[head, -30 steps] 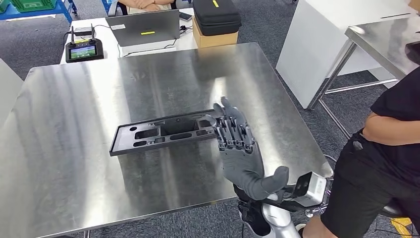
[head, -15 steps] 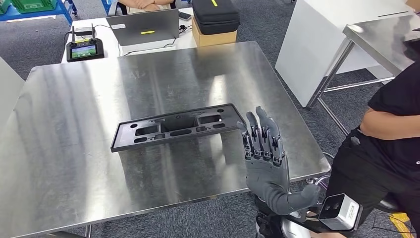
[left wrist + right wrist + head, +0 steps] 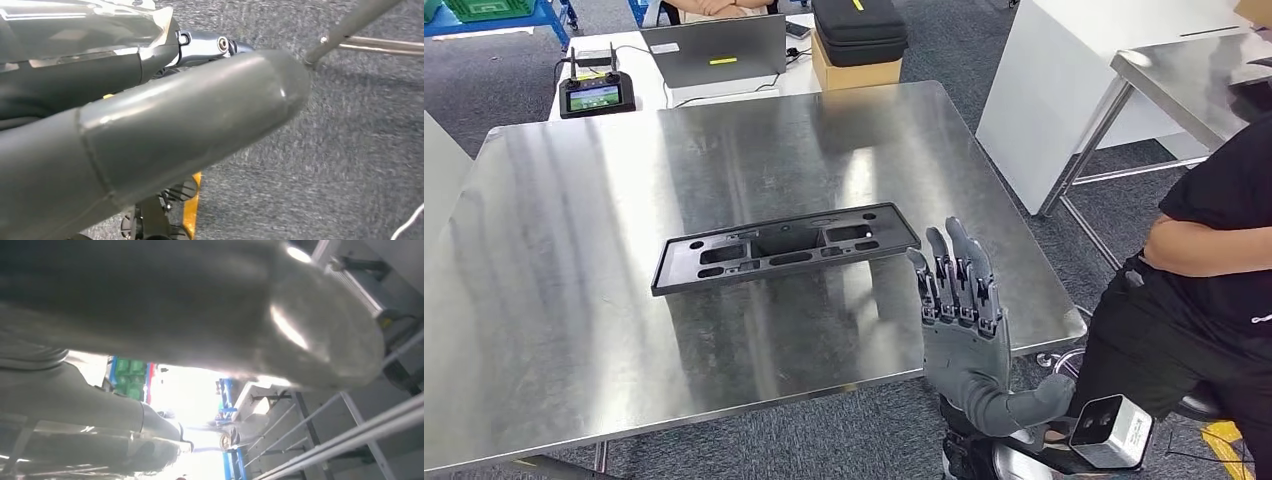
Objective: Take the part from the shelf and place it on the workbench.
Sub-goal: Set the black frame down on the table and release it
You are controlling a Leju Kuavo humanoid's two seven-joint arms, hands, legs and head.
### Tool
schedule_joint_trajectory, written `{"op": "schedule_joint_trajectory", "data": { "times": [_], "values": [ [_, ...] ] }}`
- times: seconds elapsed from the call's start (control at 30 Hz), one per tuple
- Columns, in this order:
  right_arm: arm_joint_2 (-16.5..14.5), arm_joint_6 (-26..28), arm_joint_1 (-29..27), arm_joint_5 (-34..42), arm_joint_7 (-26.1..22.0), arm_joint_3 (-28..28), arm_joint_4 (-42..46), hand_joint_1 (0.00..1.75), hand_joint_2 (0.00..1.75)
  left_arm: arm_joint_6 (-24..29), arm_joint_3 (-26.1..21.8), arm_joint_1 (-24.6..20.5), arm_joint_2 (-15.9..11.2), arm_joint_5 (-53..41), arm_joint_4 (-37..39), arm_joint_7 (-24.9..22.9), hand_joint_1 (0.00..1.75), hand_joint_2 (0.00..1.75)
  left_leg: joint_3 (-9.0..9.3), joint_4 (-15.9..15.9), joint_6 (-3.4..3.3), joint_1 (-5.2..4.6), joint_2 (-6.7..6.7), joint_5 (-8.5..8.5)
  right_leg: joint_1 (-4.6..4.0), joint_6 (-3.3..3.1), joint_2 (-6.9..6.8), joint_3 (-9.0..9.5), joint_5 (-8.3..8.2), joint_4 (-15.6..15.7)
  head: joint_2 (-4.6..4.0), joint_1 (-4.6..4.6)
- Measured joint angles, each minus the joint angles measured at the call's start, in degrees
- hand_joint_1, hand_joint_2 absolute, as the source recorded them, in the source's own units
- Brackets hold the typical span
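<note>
The part (image 3: 784,248), a long flat black plastic panel with several cut-outs, lies flat near the middle of the steel workbench (image 3: 624,180). My right hand (image 3: 964,320) is raised over the bench's front right edge. Its fingers are straight and apart, the thumb points right, and it holds nothing. It is clear of the part, a short way off its right end. In the right wrist view the right hand's grey thumb (image 3: 200,305) looms close and blurred. In the left wrist view the left hand's thick grey thumb (image 3: 175,130) hangs over grey carpet, and its fingers are hidden.
A person in black (image 3: 1214,250) sits close at the right. Beyond the bench a white table carries a laptop (image 3: 719,50), a controller with a screen (image 3: 594,97) and a black case on a cardboard box (image 3: 859,35). A second steel table (image 3: 1194,80) stands at the far right.
My right hand has moved away from the part's right end and drawn back toward the bench's front right edge. The part stays flat on the bench.
</note>
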State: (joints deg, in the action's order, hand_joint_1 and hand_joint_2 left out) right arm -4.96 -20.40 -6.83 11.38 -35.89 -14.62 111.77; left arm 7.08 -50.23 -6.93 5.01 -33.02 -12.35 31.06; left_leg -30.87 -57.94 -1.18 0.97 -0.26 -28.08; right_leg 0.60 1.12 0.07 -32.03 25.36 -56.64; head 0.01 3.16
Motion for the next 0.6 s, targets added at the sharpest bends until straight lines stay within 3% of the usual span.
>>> {"op": "schedule_joint_trajectory", "data": {
  "times": [0.07, 0.13, 0.2, 0.23, 0.27, 0.3, 0.33, 0.4, 0.43, 0.5, 0.53, 0.6],
  "values": [
    [0.0, 0.0, -0.2, 0.0, 0.0, 0.2, 0.0, 0.00, 0.00, 0.1, 0.0, 0.0, 0.1, 0.0, 0.0, -0.1, 0.00, 0.00, -0.38, 0.4, -1.11, -0.09, 0.17, 0.79, -0.01, 0.57, -0.03, -0.73, 0.54, -0.7, 0.00, 0.00],
    [0.0, 0.0, -0.4, 0.0, 0.0, 0.4, 0.0, 0.00, 0.00, 0.1, 0.1, -0.1, 0.2, -0.1, 0.0, -0.1, 0.00, 0.00, -1.01, 0.8, -2.20, -0.09, 0.39, 1.65, 0.09, 0.25, -0.06, -2.83, 3.83, -5.4, 0.00, 0.13],
    [0.0, 0.0, -0.6, 0.1, 0.0, 0.7, 0.0, 0.00, 0.00, 0.2, 0.1, 0.0, 0.1, -0.1, 0.0, -0.1, 0.00, 0.00, -1.97, 0.8, -2.65, -0.30, 0.54, 2.30, 0.18, -0.14, -0.05, -5.74, 7.99, -13.2, 0.00, 0.25],
    [0.0, 0.0, -0.8, 0.1, 0.0, 0.9, 0.0, 0.00, 0.00, 0.2, 0.2, 0.0, 0.1, -0.2, 0.0, -0.1, 0.00, 0.00, -2.44, 0.8, -2.69, -0.40, 0.59, 2.64, 0.18, -0.01, -0.05, -6.43, 9.10, -15.9, 0.00, 0.25],
    [0.0, 0.0, -0.9, 0.1, 0.0, 1.0, 0.0, 0.00, 0.00, 0.2, 0.2, 0.0, 0.1, -0.3, 0.0, -0.1, 0.00, 0.00, -2.89, 0.8, -2.67, -0.48, 0.61, 2.98, 0.17, 0.30, -0.05, -6.04, 9.31, -16.5, 0.00, 0.24],
    [0.0, 0.0, -1.0, 0.2, 0.0, 1.0, 0.0, 0.00, 0.00, 0.3, 0.2, 0.0, 0.1, -0.4, 0.0, -0.1, 0.00, 0.00, -3.27, 0.8, -2.60, -0.55, 0.61, 3.31, 0.15, 0.70, -0.05, -4.40, 8.68, -14.7, 0.01, 0.25],
    [0.0, 0.0, -1.0, 0.2, -0.1, 1.1, 0.0, 0.00, 0.00, 0.3, 0.2, 0.0, 0.2, -0.4, 0.0, -0.1, 0.00, 0.00, -3.59, 0.8, -2.49, -0.60, 0.57, 3.62, 0.13, 1.02, -0.06, -1.73, 7.57, -10.9, 0.01, 0.25],
    [0.0, 0.0, -1.1, 0.2, -0.2, 1.2, 0.0, 0.00, 0.00, 0.3, 0.2, 0.0, 0.2, -0.5, 0.0, -0.1, 0.00, 0.00, -4.02, 0.8, -2.03, -0.74, 0.49, 4.26, -0.12, 1.07, -0.06, 4.03, 5.67, -2.2, 0.01, 0.21],
    [0.0, 0.0, -1.1, 0.2, -0.2, 1.2, 0.0, 0.00, 0.00, 0.3, 0.2, 0.0, 0.2, -0.5, 0.0, -0.1, 0.00, 0.00, -4.14, 0.7, -1.71, -0.82, 0.46, 4.58, -0.31, 0.91, -0.05, 5.53, 5.10, 0.4, 0.01, 0.21],
    [0.0, 0.0, -1.3, 0.2, -0.3, 1.3, 0.0, 0.00, 0.00, 0.4, 0.2, 0.1, 0.2, -0.6, 0.0, 0.0, 0.00, 0.00, -4.29, 0.7, -1.05, -0.92, 0.44, 5.11, -0.63, 0.54, -0.01, 5.67, 4.52, 1.6, 0.00, 0.17],
    [-0.1, 0.0, -1.4, 0.2, -0.4, 1.3, 0.0, 0.00, 0.00, 0.4, 0.2, 0.1, 0.2, -0.6, 0.0, 0.0, 0.00, 0.00, -4.42, 0.6, -0.77, -0.86, 0.41, 5.14, -0.20, 0.19, -0.02, 5.26, 4.28, 1.8, 0.00, 0.18],
    [-0.2, 0.0, -1.4, 0.2, -0.5, 1.4, 0.0, 0.00, 0.00, 0.4, 0.2, 0.2, 0.1, -0.6, 0.0, 0.0, 0.00, 0.00, -5.29, -1.1, -0.16, -0.65, 0.28, 2.70, 0.51, -0.96, -0.14, 4.60, 3.50, 2.1, 0.00, 0.08]
  ]
}}
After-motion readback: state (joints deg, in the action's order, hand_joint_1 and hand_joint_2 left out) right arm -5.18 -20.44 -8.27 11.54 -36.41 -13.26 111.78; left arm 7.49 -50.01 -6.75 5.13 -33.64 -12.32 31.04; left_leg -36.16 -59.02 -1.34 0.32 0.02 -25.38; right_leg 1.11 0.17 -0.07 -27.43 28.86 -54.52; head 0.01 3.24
